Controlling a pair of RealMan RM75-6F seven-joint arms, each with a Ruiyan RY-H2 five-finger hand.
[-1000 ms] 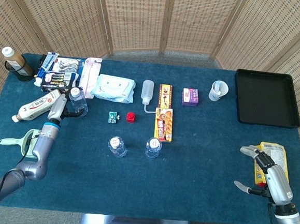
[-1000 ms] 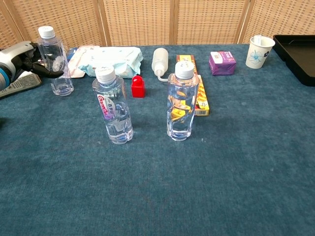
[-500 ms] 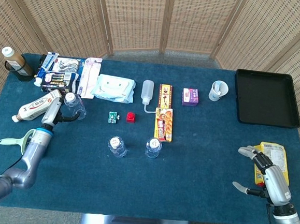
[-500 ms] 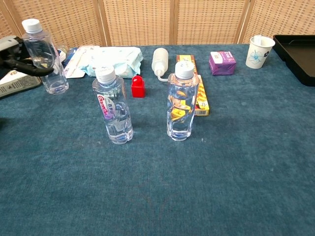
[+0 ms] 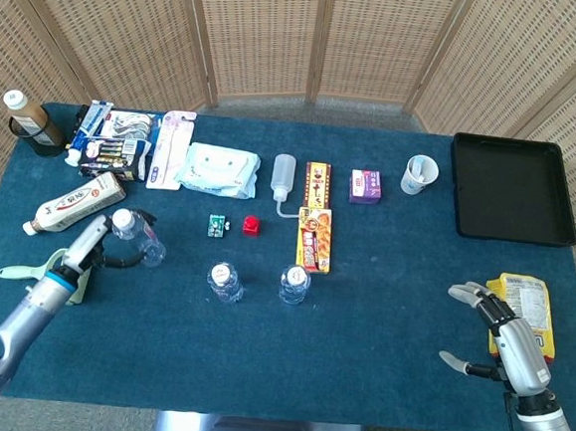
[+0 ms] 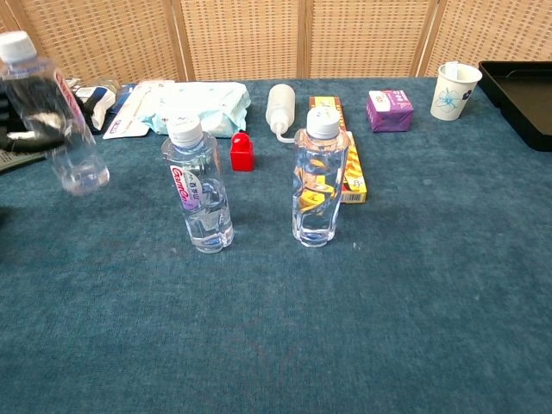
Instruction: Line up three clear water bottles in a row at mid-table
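Two clear water bottles stand upright at mid-table, one on the left (image 5: 225, 280) (image 6: 200, 185) and one on the right (image 5: 295, 284) (image 6: 320, 177). My left hand (image 5: 94, 247) grips a third clear bottle (image 5: 134, 238) (image 6: 52, 116), lifted off the cloth and tilted, to the left of that pair. In the chest view the bottle is blurred at the left edge and only a dark bit of the hand shows behind it. My right hand (image 5: 503, 337) hovers open at the table's near right, fingers spread and holding nothing.
A red block (image 5: 251, 225), a small green item (image 5: 215, 226) and a yellow snack box (image 5: 313, 239) lie just behind the row. Wipes (image 5: 218, 168), a squeeze bottle (image 5: 283, 180), a purple box (image 5: 366, 186), a paper cup (image 5: 420, 174) and a black tray (image 5: 515, 188) sit further back. A brush (image 5: 34, 271) lies at the left edge.
My left hand has carried the third bottle off the table and toward the near side, away from the back-left clutter. My right hand shifted slightly.
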